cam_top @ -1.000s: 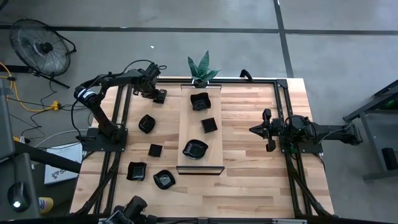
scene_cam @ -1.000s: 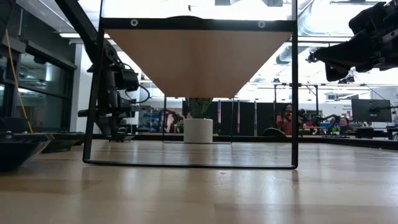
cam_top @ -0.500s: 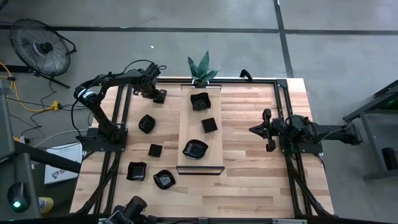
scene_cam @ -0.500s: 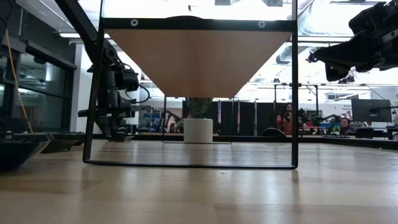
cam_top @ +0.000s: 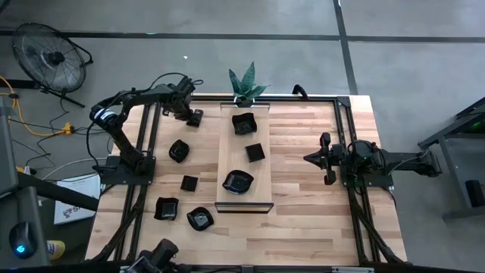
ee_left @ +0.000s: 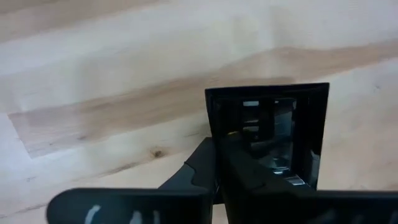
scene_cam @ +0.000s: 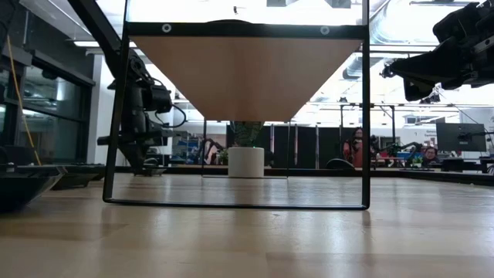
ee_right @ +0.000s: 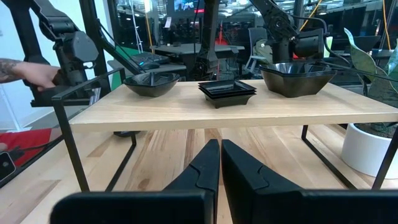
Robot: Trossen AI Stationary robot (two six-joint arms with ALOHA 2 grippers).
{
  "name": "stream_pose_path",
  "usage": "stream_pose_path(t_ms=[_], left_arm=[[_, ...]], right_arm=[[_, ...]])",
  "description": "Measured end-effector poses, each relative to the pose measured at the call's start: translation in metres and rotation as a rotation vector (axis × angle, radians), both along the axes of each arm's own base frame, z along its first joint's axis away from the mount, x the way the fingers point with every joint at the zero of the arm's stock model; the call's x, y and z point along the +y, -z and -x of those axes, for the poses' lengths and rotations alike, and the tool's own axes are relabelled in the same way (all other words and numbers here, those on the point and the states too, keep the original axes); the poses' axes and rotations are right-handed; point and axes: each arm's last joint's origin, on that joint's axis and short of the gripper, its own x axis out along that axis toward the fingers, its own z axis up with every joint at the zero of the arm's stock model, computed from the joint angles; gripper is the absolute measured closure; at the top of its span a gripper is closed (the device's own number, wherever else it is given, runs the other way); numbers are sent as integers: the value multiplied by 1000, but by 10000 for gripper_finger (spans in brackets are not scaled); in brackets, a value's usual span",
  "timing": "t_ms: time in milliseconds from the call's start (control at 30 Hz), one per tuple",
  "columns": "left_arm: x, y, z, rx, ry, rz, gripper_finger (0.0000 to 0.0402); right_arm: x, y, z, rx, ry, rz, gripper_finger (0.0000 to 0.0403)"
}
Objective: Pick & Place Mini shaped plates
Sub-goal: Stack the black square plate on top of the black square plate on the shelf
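Far left on the table lies a small square black mini plate [ee_left: 280,124], and my left gripper [cam_top: 192,116] stands over it, pointing steeply down, shut on it. Three more plates [cam_top: 244,123] [cam_top: 255,152] [cam_top: 238,182] sit on the raised pale wooden board [cam_top: 227,155] at the centre. Several others [cam_top: 179,150] [cam_top: 189,183] [cam_top: 200,218] rest on the table left of the board. My right gripper [cam_top: 327,159] waits shut, level, at the right, touching nothing. My left gripper pinches one side wall of the square plate [ee_left: 210,127], near a corner. One finger [ee_left: 255,171] is inside the dish and the other [ee_left: 191,168] outside. The fingers come from above, pointing steeply down. The plate lies flat on the table.
The board stands on a black wire frame [scene_cam: 363,116] with open room beneath. A potted plant [cam_top: 245,85] stands at the table's far edge. A person's hand [ee_right: 34,74] shows beyond the table's near side. Bare wood lies between the board and my right arm.
My left gripper's fingers have drawn together on the square plate's wall, and the arm has stayed in place. The plate has not moved.
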Motion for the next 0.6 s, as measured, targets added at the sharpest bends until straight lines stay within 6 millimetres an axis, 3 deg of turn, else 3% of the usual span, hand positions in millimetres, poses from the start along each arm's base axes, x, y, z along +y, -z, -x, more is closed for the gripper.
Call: stream_pose_path(t_ms=[600], left_arm=[[-19, -64, 13, -34, 94, -97, 401]], right_arm=[[0, 0, 0, 0, 0, 0, 391]])
